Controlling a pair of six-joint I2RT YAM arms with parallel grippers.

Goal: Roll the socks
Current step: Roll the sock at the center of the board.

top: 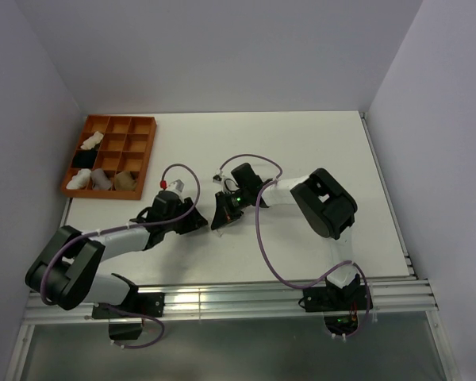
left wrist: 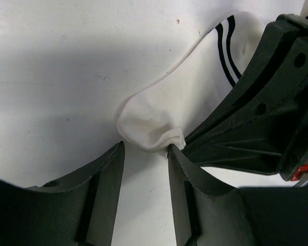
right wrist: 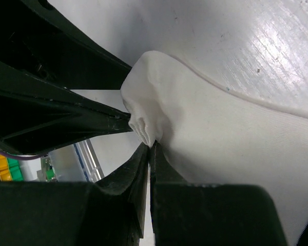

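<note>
Tightly, right fingers point(right wrist: 137, 171) pinch sock point(right wrist: 210, 128) beside left fingers point(left wrist: 112, 171).

A white sock point(right wrist: 210, 128) lies flat on the table point(right wrist: 236, 46). The right gripper point(right wrist: 150, 146) pinches a wrinkly bit at the sock's end, its fingers squeezed tight. The left gripper point(right wrist: 129, 94) is spread apart around that same end.

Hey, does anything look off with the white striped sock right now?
Only its toe end: the white striped sock is bunched into small folds where the right gripper pinches it shut. The rest lies flat on the table.
</note>
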